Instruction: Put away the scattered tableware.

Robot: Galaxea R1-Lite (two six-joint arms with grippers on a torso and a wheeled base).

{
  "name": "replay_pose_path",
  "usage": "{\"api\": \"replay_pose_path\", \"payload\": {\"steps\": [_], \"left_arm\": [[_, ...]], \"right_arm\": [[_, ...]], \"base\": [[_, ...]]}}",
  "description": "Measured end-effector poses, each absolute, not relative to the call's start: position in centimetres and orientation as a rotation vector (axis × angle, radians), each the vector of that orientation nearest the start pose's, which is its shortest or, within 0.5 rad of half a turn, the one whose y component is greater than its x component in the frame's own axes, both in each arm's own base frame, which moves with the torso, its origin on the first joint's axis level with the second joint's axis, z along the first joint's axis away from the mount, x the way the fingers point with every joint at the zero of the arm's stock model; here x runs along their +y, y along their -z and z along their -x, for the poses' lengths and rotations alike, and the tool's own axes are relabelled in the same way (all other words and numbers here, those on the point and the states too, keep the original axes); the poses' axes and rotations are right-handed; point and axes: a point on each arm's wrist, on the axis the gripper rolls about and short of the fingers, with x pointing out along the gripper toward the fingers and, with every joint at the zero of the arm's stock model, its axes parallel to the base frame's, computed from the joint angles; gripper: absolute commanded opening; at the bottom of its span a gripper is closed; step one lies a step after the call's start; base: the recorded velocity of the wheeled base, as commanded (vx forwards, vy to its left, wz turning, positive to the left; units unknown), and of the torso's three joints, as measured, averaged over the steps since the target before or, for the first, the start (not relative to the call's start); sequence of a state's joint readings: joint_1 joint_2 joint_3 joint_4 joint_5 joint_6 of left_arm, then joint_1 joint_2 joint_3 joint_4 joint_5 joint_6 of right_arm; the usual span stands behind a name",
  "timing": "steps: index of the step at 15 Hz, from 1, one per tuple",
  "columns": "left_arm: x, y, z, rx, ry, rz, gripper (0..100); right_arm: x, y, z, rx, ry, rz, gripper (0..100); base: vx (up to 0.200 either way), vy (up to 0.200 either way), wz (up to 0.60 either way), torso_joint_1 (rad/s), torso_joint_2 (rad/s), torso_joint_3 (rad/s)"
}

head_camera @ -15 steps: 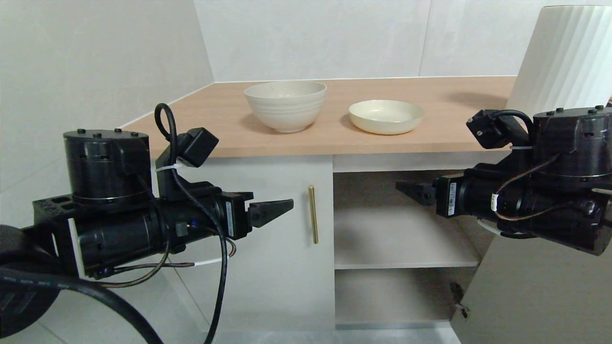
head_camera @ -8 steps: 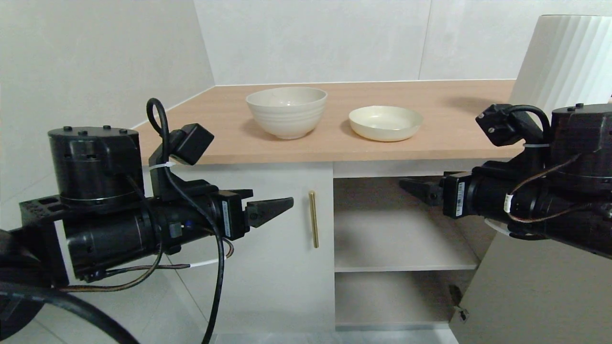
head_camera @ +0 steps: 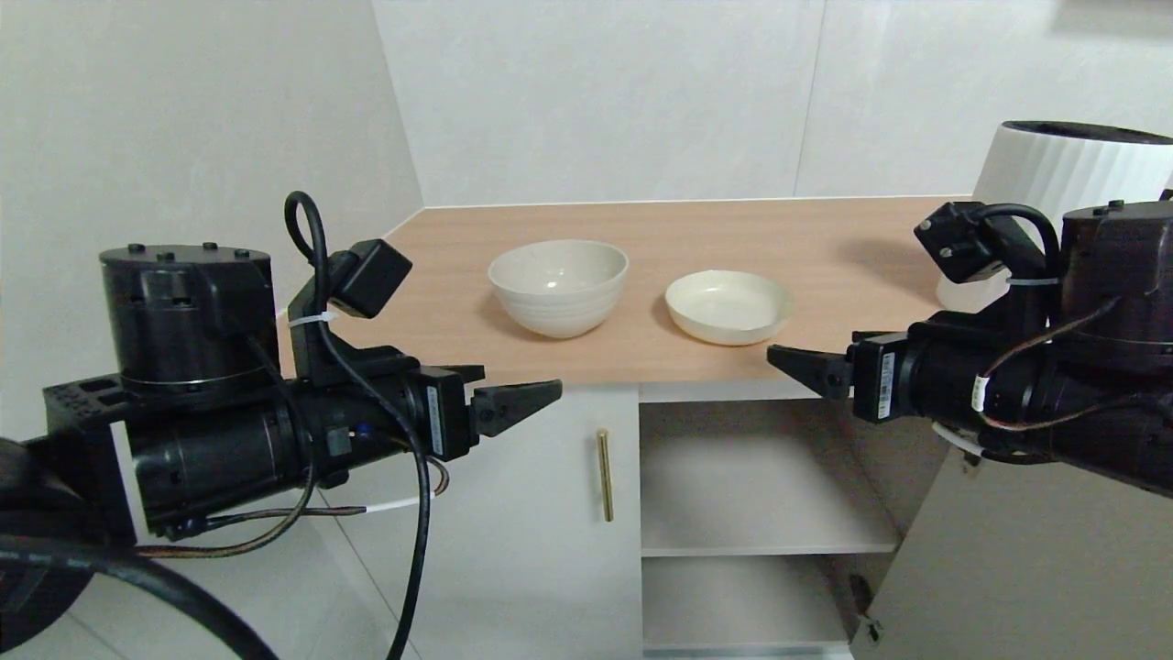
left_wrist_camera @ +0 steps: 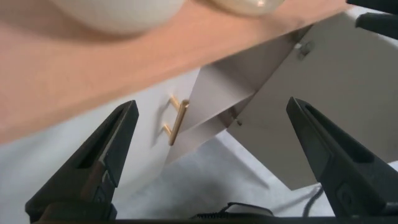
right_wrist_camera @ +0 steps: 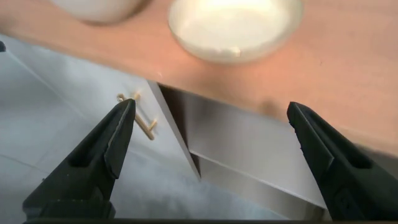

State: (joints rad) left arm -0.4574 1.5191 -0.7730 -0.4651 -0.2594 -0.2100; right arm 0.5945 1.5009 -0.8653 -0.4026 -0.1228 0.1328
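Observation:
A deep cream bowl (head_camera: 559, 287) and a shallow cream dish (head_camera: 728, 305) sit side by side on the wooden counter (head_camera: 825, 238), bowl on the left. My left gripper (head_camera: 518, 403) hangs in front of the counter's edge, below and left of the bowl. Its fingers are open and hold nothing (left_wrist_camera: 211, 162). My right gripper (head_camera: 797, 367) is at the counter's front edge, just below and right of the dish. It is open and empty too (right_wrist_camera: 211, 155). The wrist views show the bowl (left_wrist_camera: 118, 12) and the dish (right_wrist_camera: 233, 25) from above the counter's edge.
Under the counter, the cabinet's right door (head_camera: 1008, 568) stands swung open, baring two shelves (head_camera: 761, 541). The left door (head_camera: 513, 550) is shut, with a brass handle (head_camera: 604, 475). A tall white ribbed container (head_camera: 1063, 183) stands at the counter's right end.
The head camera has risen, so the counter sits lower in the picture. Both grippers have hardly moved, but in the picture they now line up with the counter's edge instead of the cabinet front. Bowl and dish have not moved.

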Motion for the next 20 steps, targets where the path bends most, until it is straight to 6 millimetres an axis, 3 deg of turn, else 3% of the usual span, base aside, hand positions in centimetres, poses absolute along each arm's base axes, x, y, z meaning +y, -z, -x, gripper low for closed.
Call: {"api": "replay_pose_path", "payload": {"steps": [13, 17, 20], "left_arm": [[-12.2, -20.7, -23.6, 0.373, 0.669, 0.204, 100], [-11.3, -21.6, -25.0, 0.367, 0.599, 0.267, 100], [-10.4, -21.9, -26.4, 0.453, 0.505, 0.288, 100]], "right_arm": [[14.9, -23.0, -22.6, 0.242, -0.451, -0.051, 100], [15.5, -23.6, -24.1, 0.185, -0.391, -0.070, 100], [16.3, -23.7, -25.8, 0.274, -0.272, -0.077, 100]], "base": [[0.000, 0.000, 0.00, 0.180, -0.47, -0.299], [0.000, 0.000, 0.00, 0.040, -0.09, -0.058], [0.000, 0.000, 0.00, 0.000, 0.00, 0.000]]}}
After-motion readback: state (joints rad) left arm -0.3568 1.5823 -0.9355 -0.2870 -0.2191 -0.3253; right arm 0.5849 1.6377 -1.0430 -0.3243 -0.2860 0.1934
